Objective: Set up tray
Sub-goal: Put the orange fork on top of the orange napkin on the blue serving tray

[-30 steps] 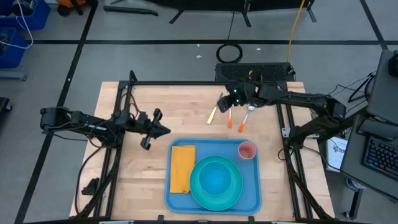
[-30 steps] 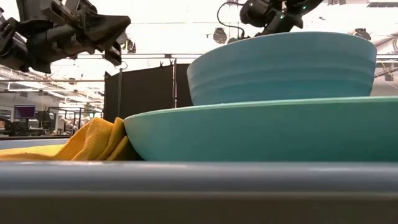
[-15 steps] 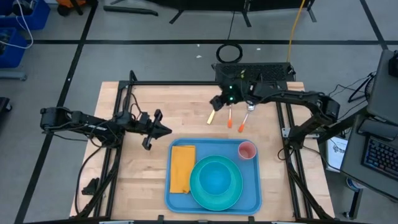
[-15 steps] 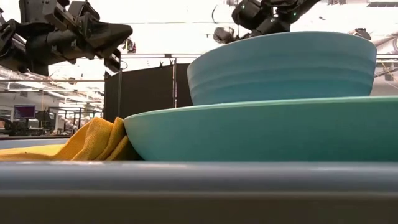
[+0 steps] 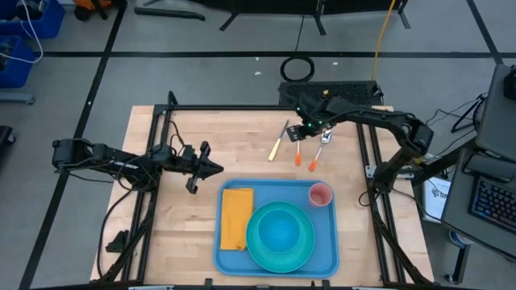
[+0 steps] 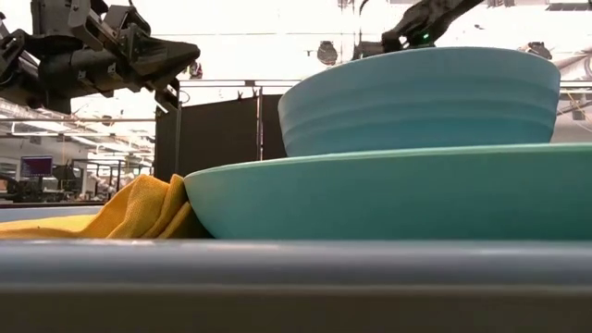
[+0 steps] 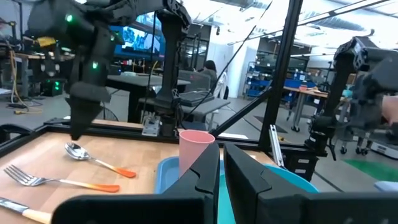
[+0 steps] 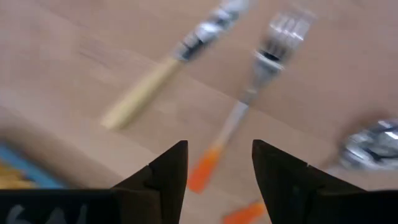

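Observation:
The blue tray (image 5: 326, 256) lies at the table's near middle. It bears a yellow napkin (image 5: 236, 217), a turquoise bowl (image 6: 421, 97) on a turquoise plate (image 5: 280, 235), and a pink cup (image 5: 321, 194). Beyond the tray, a cream-handled knife (image 5: 279, 141), an orange-handled fork (image 5: 297, 150) and a spoon (image 5: 317, 153) lie flat on the wood. My right gripper (image 5: 309, 130) hangs open over them, pointing steeply down, its fingers (image 8: 166, 168) on either side of the fork's handle (image 8: 214, 158), above it. My left gripper (image 5: 214, 168) waits shut, level, left of the tray.
A black frame (image 5: 242, 109) runs along the table's far and side edges. Bare wood (image 5: 185, 234) lies left of the tray and between the tray and the cutlery. In the left wrist view the right arm (image 7: 84, 106) stands over the spoon (image 7: 93, 158).
My right gripper has swung first toward the table's left, then back toward the right over the fork. It has tipped to point more steeply down and has sunk a little. The cutlery has not moved.

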